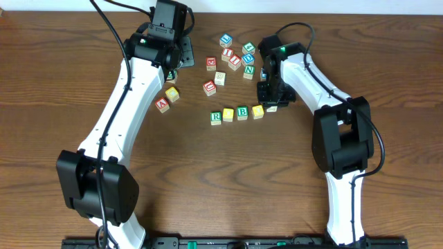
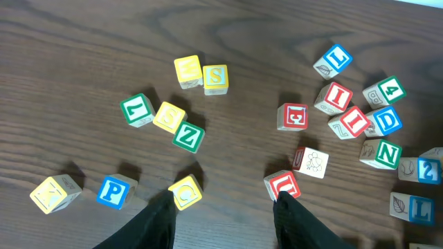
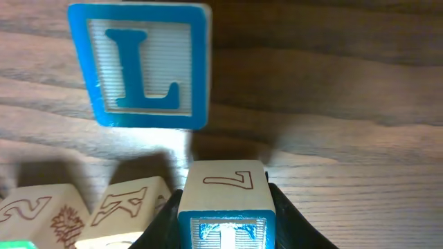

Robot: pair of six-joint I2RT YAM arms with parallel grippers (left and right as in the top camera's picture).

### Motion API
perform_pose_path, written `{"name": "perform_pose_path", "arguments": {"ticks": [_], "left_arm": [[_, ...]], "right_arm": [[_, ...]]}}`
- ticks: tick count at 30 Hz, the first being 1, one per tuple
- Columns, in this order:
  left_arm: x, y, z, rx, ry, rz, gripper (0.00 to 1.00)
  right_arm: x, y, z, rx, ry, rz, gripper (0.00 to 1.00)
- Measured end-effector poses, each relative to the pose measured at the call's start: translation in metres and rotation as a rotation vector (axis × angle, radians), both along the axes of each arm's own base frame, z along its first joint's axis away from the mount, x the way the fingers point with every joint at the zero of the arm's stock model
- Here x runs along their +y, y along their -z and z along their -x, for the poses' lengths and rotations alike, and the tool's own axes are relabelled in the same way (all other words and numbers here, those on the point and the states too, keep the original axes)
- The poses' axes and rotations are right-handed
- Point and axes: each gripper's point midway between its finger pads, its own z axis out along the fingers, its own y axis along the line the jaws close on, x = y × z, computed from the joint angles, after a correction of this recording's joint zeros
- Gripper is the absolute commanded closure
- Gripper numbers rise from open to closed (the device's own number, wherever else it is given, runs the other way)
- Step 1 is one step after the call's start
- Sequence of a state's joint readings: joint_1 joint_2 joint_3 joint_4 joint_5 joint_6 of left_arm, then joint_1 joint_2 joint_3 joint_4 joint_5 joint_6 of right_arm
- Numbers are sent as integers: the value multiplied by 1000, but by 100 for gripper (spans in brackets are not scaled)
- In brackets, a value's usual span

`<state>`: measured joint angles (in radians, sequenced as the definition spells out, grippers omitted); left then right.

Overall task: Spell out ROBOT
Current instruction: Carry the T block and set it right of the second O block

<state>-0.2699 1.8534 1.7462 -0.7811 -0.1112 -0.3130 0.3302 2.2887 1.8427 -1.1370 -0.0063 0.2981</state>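
A row of blocks lies mid-table: green R [image 1: 216,117], a yellow block [image 1: 228,114], green B [image 1: 242,112] and another yellow block [image 1: 257,111]. My right gripper [image 1: 271,102] is at the row's right end, shut on a block with a blue T face [image 3: 225,207] and an outlined 7 on top, low over the wood. My left gripper [image 2: 225,207] is open and empty, hovering over the left scatter [image 1: 171,72]. A yellow C block [image 2: 185,191] is by its left finger and a red block [image 2: 284,184] by its right finger.
A blue L block [image 3: 142,66] lies just beyond the held block, and a K block [image 3: 131,204] sits beside it on the left. Loose blocks cluster at the back centre [image 1: 234,55]. Blue P [image 2: 113,191], green Z [image 2: 188,136] and yellow S [image 2: 214,78] lie under the left arm, and red E lies in the open to its right.
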Motion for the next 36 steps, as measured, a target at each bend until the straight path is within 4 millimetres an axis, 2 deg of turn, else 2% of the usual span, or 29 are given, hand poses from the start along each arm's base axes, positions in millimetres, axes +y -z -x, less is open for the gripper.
{"name": "perform_pose_path", "arguments": {"ticks": [13, 15, 19, 20, 23, 30, 36], "left_arm": [[0, 0, 0, 0, 0, 0, 54], [0, 0, 0, 0, 0, 0, 55], [0, 0, 0, 0, 0, 0, 54], [0, 0, 0, 0, 0, 0, 54], [0, 0, 0, 0, 0, 0, 55], [0, 0, 0, 0, 0, 0, 55], [0, 1, 2, 8, 0, -2, 55]], "right_arm": [[3, 7, 13, 32, -46, 24, 74], [3, 7, 13, 32, -52, 24, 70], [2, 8, 13, 33, -58, 26, 53], [2, 8, 13, 33, -58, 26, 51], [2, 8, 13, 33, -64, 26, 50], [1, 6, 18, 52, -65, 32, 54], [1, -18, 15, 65, -64, 36, 61]]}}
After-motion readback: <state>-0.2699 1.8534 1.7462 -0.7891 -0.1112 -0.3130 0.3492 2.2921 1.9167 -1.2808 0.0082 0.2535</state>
